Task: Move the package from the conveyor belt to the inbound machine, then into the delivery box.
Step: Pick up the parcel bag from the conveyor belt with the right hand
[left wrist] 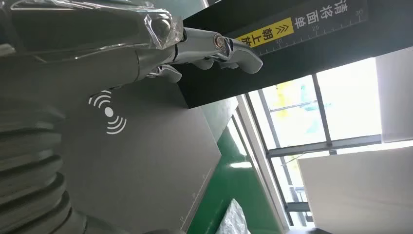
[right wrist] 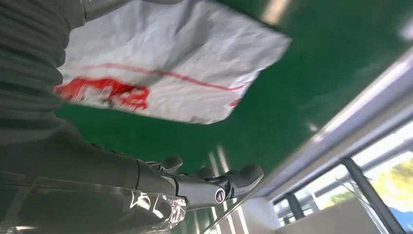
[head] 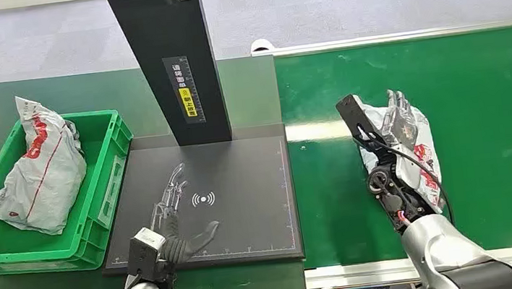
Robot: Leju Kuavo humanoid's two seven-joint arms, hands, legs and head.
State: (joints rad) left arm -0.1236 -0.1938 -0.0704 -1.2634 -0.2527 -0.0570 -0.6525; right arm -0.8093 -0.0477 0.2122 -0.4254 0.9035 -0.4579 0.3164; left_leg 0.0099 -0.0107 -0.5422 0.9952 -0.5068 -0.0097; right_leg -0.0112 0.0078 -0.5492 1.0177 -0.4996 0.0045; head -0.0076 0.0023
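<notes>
Package: white crumpled plastic mailer bag with red print (head: 419, 149) lay on the green conveyor belt (head: 491, 125), near the belt's edge that borders the scanner plate, with wide bare belt on its far side.
Right hand: right hand (head: 391, 129) reached over the package, fingers stretched out and apart; the wrist view showed the bag (right wrist: 165, 73) beside the palm, not enclosed by the fingers (right wrist: 234, 183).
Left hand: left hand (head: 173, 212) hovered over the black flat scanner plate of the inbound machine (head: 246, 211), fingers extended and spread, holding nothing.
Machine post: black upright column with a yellow label (head: 175, 66) stood at the plate's far edge.
Box: green plastic crate (head: 107, 176) sat just beside the plate, holding another white bag with red print (head: 37, 169).
</notes>
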